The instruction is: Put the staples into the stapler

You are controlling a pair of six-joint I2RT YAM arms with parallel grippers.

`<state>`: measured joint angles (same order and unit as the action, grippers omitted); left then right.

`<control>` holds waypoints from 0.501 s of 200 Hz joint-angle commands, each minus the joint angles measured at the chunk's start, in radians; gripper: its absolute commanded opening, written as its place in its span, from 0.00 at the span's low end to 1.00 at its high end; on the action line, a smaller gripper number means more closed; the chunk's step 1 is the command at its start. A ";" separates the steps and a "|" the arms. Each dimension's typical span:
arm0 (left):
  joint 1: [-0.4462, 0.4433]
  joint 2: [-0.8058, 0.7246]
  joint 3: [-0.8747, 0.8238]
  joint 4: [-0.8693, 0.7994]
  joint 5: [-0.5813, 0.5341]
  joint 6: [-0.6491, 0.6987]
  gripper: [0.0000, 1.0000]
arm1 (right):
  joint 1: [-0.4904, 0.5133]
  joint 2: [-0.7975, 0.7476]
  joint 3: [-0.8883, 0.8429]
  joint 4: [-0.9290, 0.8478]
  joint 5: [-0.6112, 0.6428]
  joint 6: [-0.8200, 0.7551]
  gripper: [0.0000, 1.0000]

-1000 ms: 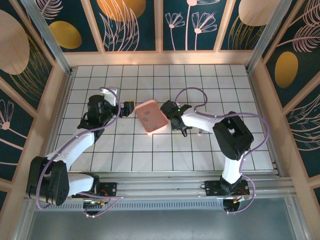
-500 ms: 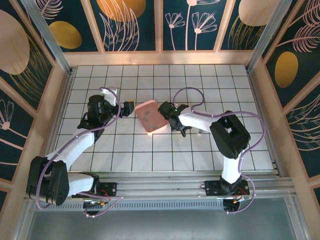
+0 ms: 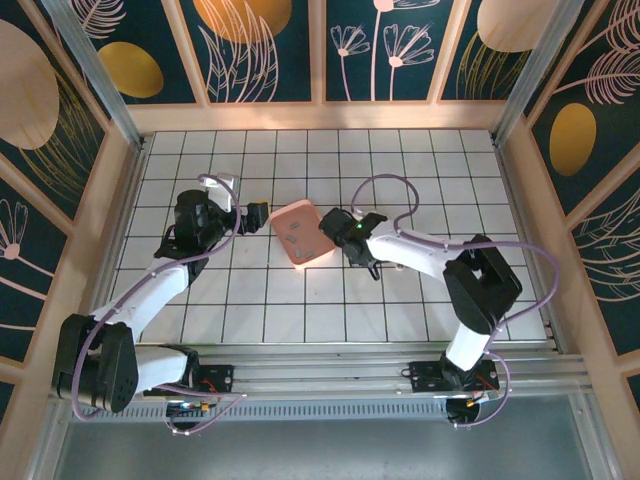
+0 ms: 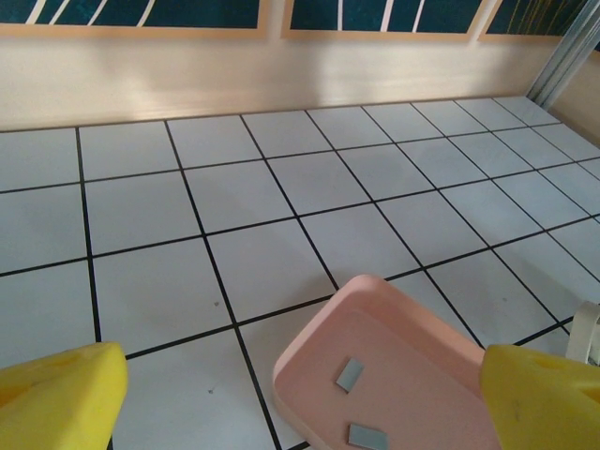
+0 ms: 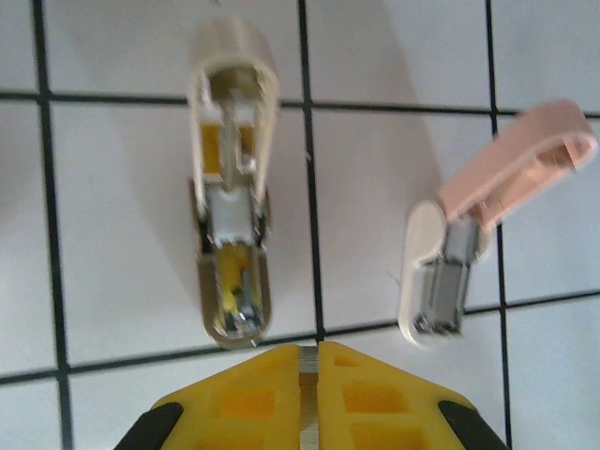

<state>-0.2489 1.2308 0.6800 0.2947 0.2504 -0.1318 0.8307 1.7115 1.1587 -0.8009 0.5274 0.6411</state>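
Plainly, pink tray [image 4: 412,356] (staples [image 4: 351,373] inside) lies near the stapler [image 5: 230,216]

One pink tray [image 4: 412,366] at the lower centre of the left wrist view holds several staples [image 4: 350,373]. The right wrist view shows two: an opened stapler [image 5: 232,187] upper left, a second stapler [image 5: 439,281] right.

The tiled worktop [image 3: 400,170] is shown white, ruled with black grid lines. The rounded-square plastic tray [image 4: 412,356] is coloured pink; the small flat metal staples [image 4: 351,373], grey. The small opened stapler [image 5: 230,187] is coloured beige, grey and yellow. The padded fingers [image 5: 375,403] are coloured yellow.
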 commanded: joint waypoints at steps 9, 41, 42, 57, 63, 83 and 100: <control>-0.004 -0.031 0.000 0.022 -0.003 0.001 0.96 | 0.040 -0.056 -0.099 -0.092 0.021 0.107 0.10; -0.004 -0.036 0.000 0.022 -0.005 -0.005 0.96 | 0.078 -0.058 -0.153 -0.094 -0.001 0.151 0.10; -0.003 -0.036 0.001 0.023 -0.005 -0.004 0.96 | 0.080 -0.058 -0.154 -0.094 -0.002 0.151 0.10; -0.005 -0.036 0.000 0.022 -0.005 -0.006 0.96 | 0.096 -0.046 -0.161 -0.083 -0.009 0.158 0.10; -0.005 -0.036 0.001 0.023 -0.004 -0.006 0.96 | 0.100 -0.041 -0.161 -0.078 -0.013 0.159 0.10; -0.005 -0.040 -0.001 0.020 -0.009 -0.005 0.96 | 0.112 -0.013 -0.156 -0.072 -0.018 0.156 0.10; -0.005 -0.042 -0.003 0.021 -0.011 -0.003 0.96 | 0.120 0.004 -0.148 -0.067 -0.023 0.154 0.10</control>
<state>-0.2489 1.2106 0.6800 0.2947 0.2501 -0.1326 0.9352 1.6821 1.0046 -0.8608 0.4995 0.7593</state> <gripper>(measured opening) 0.960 0.101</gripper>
